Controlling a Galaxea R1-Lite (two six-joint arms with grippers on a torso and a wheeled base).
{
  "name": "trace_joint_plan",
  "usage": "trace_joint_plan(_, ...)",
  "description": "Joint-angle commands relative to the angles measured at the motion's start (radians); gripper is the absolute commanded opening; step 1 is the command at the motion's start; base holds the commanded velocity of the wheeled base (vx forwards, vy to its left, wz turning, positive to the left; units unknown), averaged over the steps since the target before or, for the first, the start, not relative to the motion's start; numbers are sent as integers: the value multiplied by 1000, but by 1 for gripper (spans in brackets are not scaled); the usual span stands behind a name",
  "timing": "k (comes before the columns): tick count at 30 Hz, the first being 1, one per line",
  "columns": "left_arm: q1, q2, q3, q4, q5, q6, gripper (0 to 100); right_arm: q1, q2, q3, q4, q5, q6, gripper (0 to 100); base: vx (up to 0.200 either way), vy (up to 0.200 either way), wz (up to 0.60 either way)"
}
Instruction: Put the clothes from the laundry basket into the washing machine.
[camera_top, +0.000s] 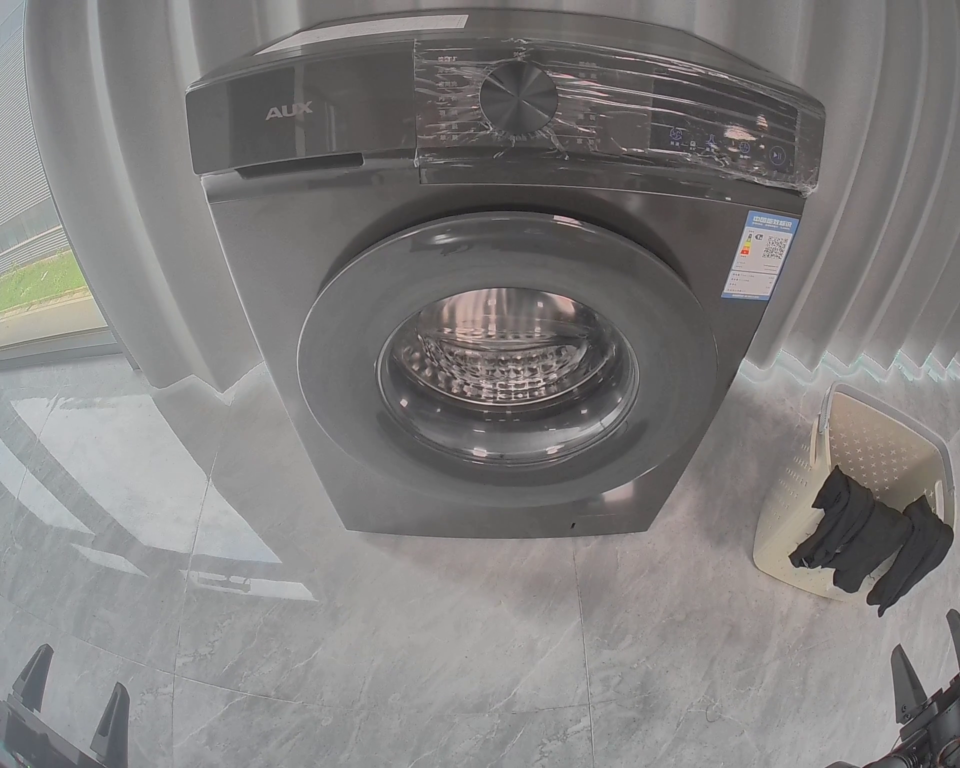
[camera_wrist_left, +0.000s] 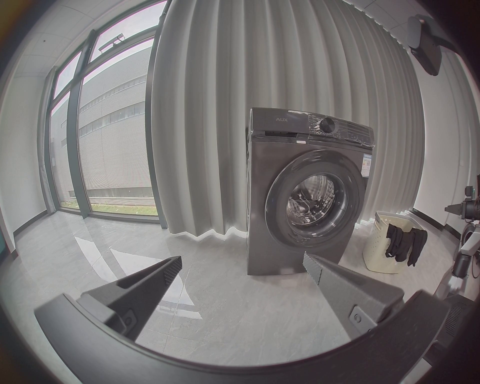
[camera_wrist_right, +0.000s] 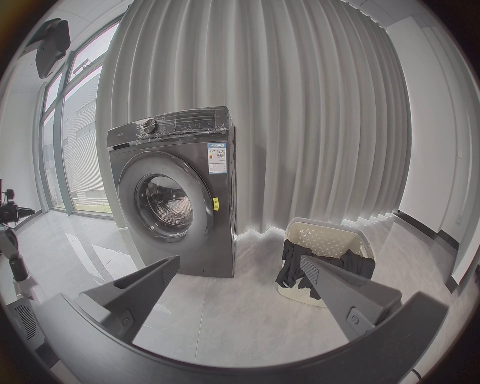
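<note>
Washing machine (camera_top: 500, 300) is seen standing on the grey tiled floor (camera_top: 400, 640), front turned toward the head camera. Its round door with the glass window (camera_top: 508, 375) is shown shut, flush on the front; the bare steel drum is seen through the glass. The control panel on top is covered by clear film, with a dial (camera_top: 518, 97) at its middle.

Laundry basket (camera_top: 790, 500), cream and perforated, is placed on the floor at about 4 o'clock from the machine, near it but not touching. Dark clothes (camera_top: 860, 535) are draped over the basket's near rim, partly inside and partly hanging down the outer wall. No cloth is seen in the drum.

Left gripper (camera_top: 75, 685) is held low at 7 o'clock in the head view, over bare floor, well apart from machine and basket. Its fingers (camera_wrist_left: 150, 280) are spread apart, nothing between them. Right gripper (camera_top: 925, 635) is held at 5 o'clock, just short of the basket, not touching clothes. Its fingers (camera_wrist_right: 345, 295) are spread apart too, nothing held.

Pleated white curtain (camera_top: 880, 200) is hung behind the machine; a window (camera_top: 30, 250) is seen at 9 o'clock.
</note>
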Motion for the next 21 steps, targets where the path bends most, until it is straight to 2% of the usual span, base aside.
trace_joint_plan(1, 0, -18, 18, -1, 0, 0, 100, 0, -1, 18, 0, 0, 0, 100, 0, 0, 0)
trace_joint_plan(6, 0, -18, 18, -1, 0, -5, 100, 0, -1, 18, 0, 0, 0, 100, 0, 0, 0)
trace_joint_plan(12, 0, -18, 18, -1, 0, -5, 100, 0, -1, 18, 0, 0, 0, 100, 200, 0, 0)
trace_joint_plan(21, 0, -18, 18, -1, 0, -5, 100, 0, -1, 18, 0, 1, 0, 100, 0, 0, 0)
